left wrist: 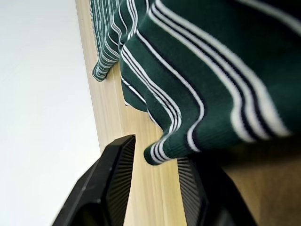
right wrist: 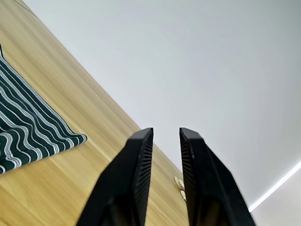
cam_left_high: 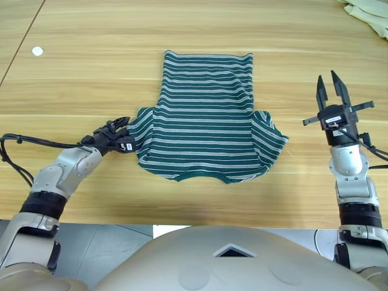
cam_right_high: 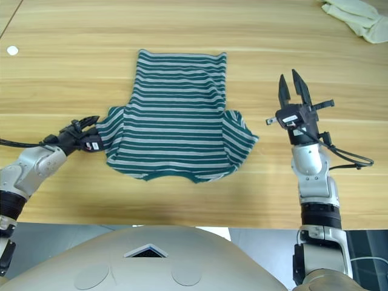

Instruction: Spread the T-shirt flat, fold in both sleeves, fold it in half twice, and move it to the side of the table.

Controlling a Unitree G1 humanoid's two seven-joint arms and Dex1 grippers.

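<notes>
The T-shirt (cam_left_high: 205,115) lies with one sleeve touching the left hand (cam_left_high: 126,133).

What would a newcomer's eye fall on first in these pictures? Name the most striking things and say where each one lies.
The dark green T-shirt with white stripes lies in the middle of the wooden table, its sleeves bunched at the near sides. The left gripper sits at the shirt's left sleeve edge. The right gripper stands open and upright off to the shirt's right, touching nothing.
</notes>
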